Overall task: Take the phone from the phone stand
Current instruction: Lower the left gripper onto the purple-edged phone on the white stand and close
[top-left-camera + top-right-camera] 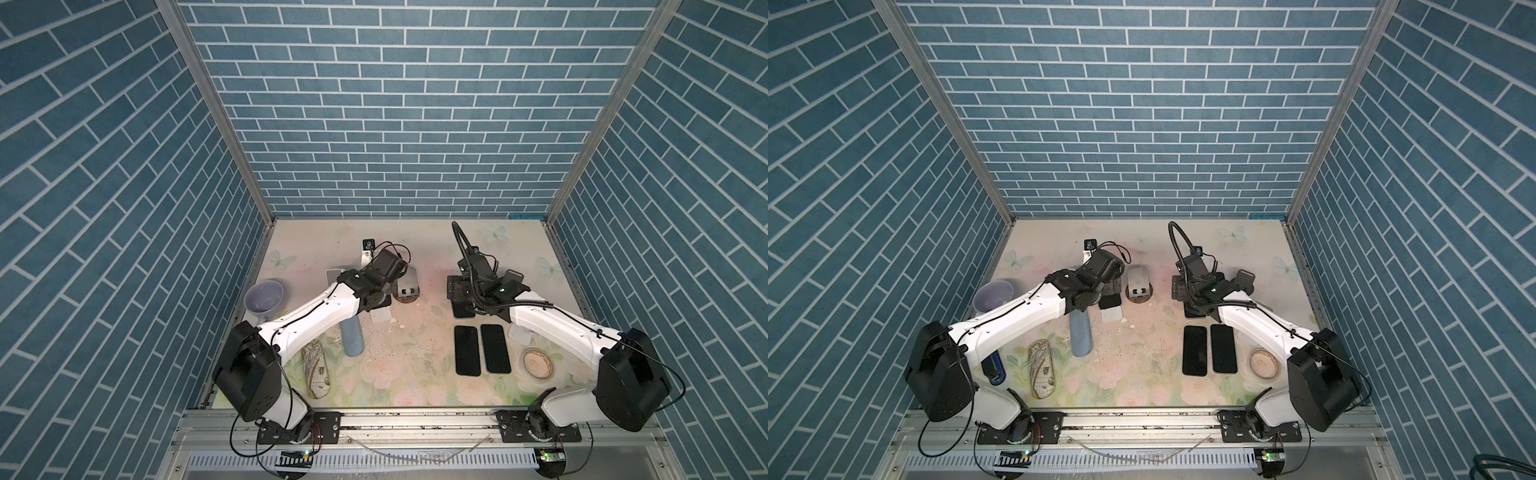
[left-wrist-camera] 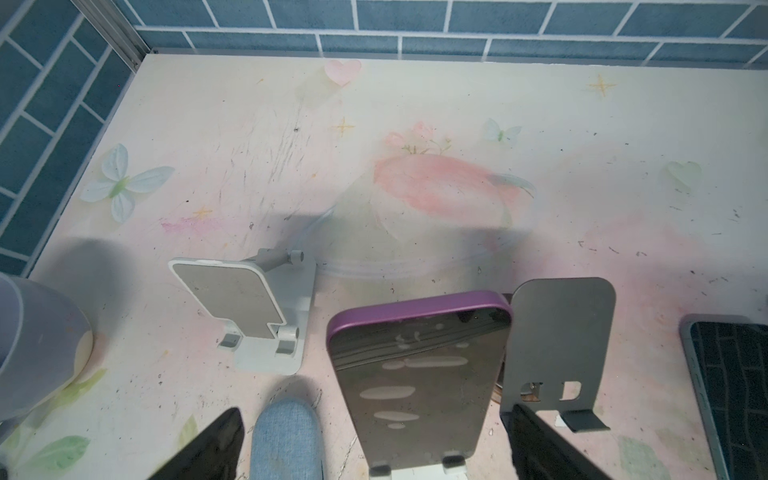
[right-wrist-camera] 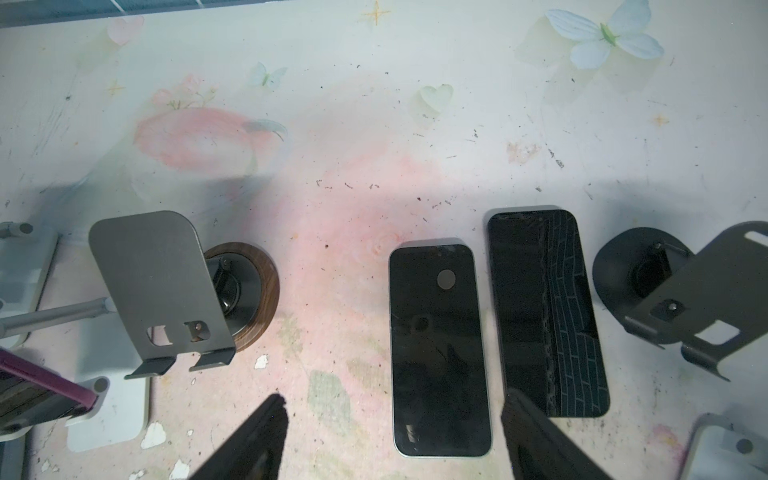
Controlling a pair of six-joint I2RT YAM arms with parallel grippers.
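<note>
**Desk:** Where is your left gripper [image 2: 376, 411]?

**Me:** I have it low, jaws spread as wide as they go, nothing in them. The purple-edged phone [image 2: 419, 374] sits between the fingers [image 2: 208, 449]; it leans back on the white phone stand [image 2: 415, 473], its bottom edge caught behind two small lips. So I judge it wants lifting up and off, not dragging forward.

**Desk:** Anything crowding it?

**Me:** A blue cylinder [image 2: 286, 436] shows inside the span too, beside the phone; I cannot tell how near in depth, so I might pinch it. A grey stand [image 2: 561, 345] is just outside the finger on the right arm's side; an empty white stand [image 2: 249, 307] is beyond the other fingertip.

**Desk:** And the right gripper [image 3: 393, 397]?

**Me:** Jaws apart, empty, hanging over a flat phone [image 3: 440, 349], well away; I read it as parked clear.
</note>
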